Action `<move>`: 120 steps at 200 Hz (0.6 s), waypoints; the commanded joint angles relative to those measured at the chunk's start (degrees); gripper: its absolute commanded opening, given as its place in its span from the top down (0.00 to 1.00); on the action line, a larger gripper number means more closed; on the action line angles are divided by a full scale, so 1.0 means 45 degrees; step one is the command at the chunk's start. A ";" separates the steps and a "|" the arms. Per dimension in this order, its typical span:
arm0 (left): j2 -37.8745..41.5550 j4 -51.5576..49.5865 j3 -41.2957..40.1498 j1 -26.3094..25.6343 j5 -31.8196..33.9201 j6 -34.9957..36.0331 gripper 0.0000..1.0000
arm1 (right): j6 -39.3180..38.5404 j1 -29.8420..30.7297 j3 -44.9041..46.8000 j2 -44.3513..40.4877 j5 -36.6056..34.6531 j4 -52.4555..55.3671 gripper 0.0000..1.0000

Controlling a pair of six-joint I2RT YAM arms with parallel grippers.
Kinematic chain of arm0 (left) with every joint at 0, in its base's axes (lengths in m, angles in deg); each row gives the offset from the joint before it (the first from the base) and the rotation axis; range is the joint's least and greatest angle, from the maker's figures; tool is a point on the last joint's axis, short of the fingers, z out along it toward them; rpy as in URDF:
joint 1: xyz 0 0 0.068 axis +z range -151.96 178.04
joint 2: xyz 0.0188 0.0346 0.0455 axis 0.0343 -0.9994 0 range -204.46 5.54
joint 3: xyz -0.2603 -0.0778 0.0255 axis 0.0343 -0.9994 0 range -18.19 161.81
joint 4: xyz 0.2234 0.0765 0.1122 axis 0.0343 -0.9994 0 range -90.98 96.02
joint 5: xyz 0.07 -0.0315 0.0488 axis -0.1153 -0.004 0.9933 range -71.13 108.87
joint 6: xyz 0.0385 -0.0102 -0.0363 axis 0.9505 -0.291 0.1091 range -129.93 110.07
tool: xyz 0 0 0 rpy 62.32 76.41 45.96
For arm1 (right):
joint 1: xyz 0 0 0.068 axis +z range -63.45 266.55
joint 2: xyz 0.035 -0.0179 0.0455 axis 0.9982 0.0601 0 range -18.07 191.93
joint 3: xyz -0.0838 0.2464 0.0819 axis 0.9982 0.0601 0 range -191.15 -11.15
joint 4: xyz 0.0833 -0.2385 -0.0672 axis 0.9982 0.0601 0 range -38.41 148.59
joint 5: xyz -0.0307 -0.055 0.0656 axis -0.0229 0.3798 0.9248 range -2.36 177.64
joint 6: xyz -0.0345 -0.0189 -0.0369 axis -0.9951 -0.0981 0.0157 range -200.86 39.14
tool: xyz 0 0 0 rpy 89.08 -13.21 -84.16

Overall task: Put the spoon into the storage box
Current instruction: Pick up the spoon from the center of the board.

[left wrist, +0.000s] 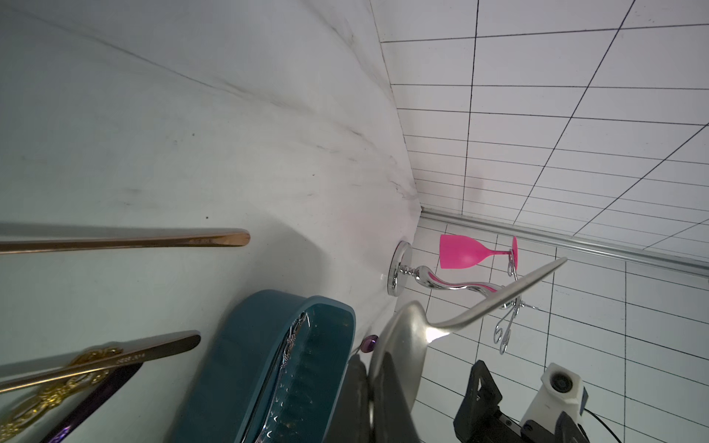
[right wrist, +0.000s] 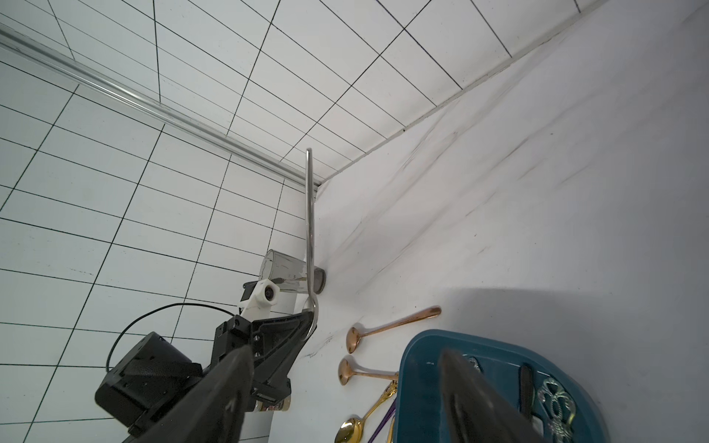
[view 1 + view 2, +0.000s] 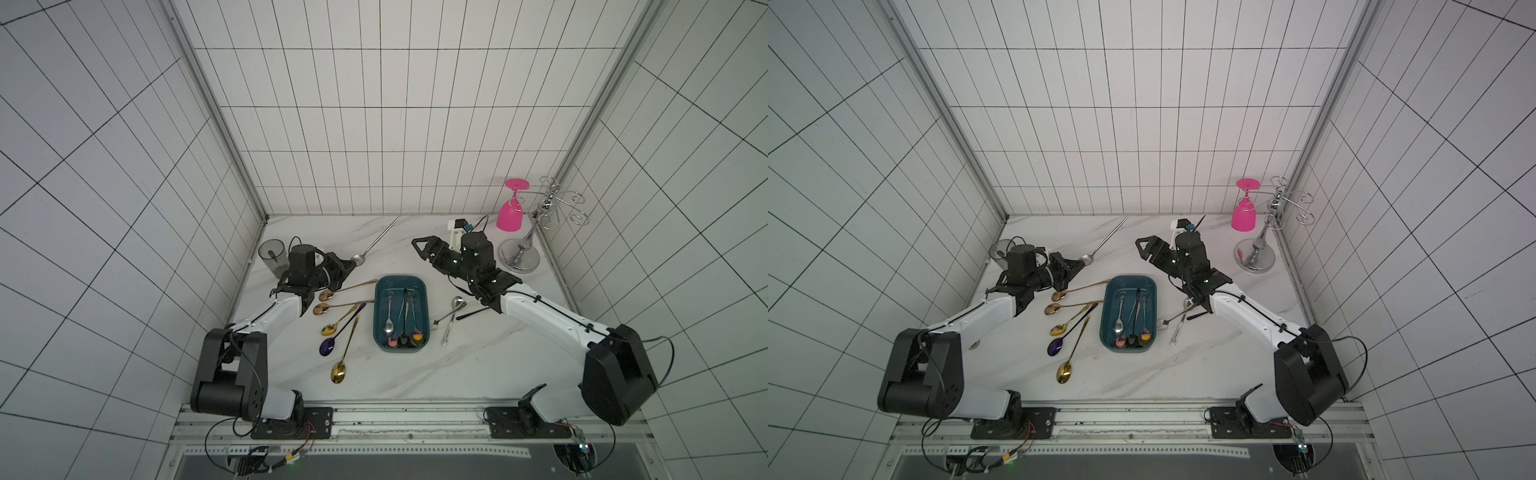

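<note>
— Spoons: how many were counted?

— Eleven or so. One long silver spoon was seen clamped by its bowl in the left gripper, whose jaws were clenched on it. Its handle was pointed toward the back wall. It was held over the table, behind the storage box and to its left, not in it.

— And lying loose?

— Five were counted left of the box: two rose-gold spoons, two gold spoons and one purple spoon. Two silver spoons were found crossed just right of it, with one black handle beside them, partly hidden by the right arm.

— Inside the box?

— Three handles were made out. A fourth bowl was suspected, but that could not be settled.

— The right gripper?

— It was seen spread wide, nothing between its jaws, behind the box.

— Other items?

— One smoky grey cup was noted, and one pink goblet hung upside down on one chrome rack.
</note>
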 commanded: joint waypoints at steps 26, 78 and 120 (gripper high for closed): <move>0.0110 0.0993 0.0054 -0.0723 -0.0294 -0.0407 1.00 | 0.0770 0.0458 -0.0714 0.1339 0.0281 -0.1330 0.24; 0.0213 0.0682 0.0259 -0.1374 -0.0414 0.0594 1.00 | 0.0113 -0.0091 -0.2180 0.2253 0.1561 -0.0409 0.26; 0.0087 0.0717 0.0319 -0.1746 -0.0518 0.0338 1.00 | -0.0192 -0.0353 -0.2581 0.2599 0.1664 -0.0341 0.34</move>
